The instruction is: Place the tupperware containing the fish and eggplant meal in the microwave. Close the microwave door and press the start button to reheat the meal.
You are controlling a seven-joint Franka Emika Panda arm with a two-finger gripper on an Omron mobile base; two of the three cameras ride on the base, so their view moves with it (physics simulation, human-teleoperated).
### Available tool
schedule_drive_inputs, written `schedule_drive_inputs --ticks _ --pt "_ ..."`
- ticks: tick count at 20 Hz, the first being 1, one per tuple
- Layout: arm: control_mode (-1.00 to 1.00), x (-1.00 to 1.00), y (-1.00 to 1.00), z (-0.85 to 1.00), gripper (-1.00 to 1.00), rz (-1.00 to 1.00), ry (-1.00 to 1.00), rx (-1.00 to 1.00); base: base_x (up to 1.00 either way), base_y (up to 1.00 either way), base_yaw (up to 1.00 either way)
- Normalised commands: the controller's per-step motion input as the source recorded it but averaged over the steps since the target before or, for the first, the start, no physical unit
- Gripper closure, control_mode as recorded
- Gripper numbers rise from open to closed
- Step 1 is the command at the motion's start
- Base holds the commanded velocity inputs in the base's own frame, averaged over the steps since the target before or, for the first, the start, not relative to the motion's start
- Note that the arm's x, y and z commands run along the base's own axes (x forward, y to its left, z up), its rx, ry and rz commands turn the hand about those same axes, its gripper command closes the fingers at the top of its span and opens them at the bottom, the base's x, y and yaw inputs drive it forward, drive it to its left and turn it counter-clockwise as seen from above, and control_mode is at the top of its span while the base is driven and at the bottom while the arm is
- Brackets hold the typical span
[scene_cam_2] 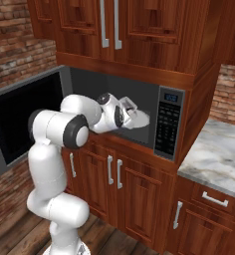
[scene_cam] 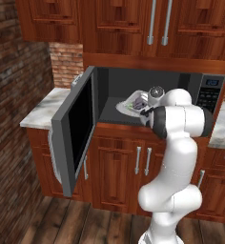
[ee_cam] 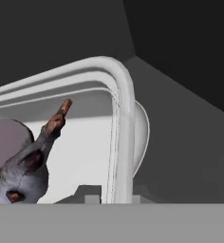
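The tupperware (scene_cam: 133, 103) is held inside the microwave (scene_cam_2: 139, 117), jaws pinching its rim; placement is judged in hand; release, withdrawal and closing the door (scene_cam: 76, 131) are called for next.

The microwave (scene_cam: 181, 81) stands open, its cavity dark; the microwave door (scene_cam: 76, 128) swings out toward 8 o'clock; the tupperware (scene_cam: 133, 102) sits inside the cavity, the fish and eggplant meal (scene_cam: 140, 101) in it; the arm's wrist reaches in from 4 o'clock.
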Motion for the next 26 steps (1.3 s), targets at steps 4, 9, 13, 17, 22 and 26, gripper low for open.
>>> schedule_drive_inputs --ticks 4,9,13,17,22,26 --pt "-1.00 0.41 -0.08 -0.01 1.00 -0.06 0.00 0.00 0.00 0.00 0.00" --pt "-1.00 0.41 -0.01 -0.06 1.00 -0.05 0.00 0.00 0.00 0.00 0.00" --pt "-1.00 0.43 0.00 -0.14 1.00 -0.04 0.00 0.00 0.00 0.00 0.00" --pt "-1.00 0.15 0.00 -0.23 -1.00 -0.03 0.00 0.00 0.00 0.00 0.00" --pt "-1.00 -0.06 0.01 -0.05 -1.00 0.00 0.00 -0.01 0.00 0.00 0.00" --pt "-1.00 -0.48 0.03 0.01 -1.00 0.00 -0.04 -0.02 0.00 0.00 0.00"
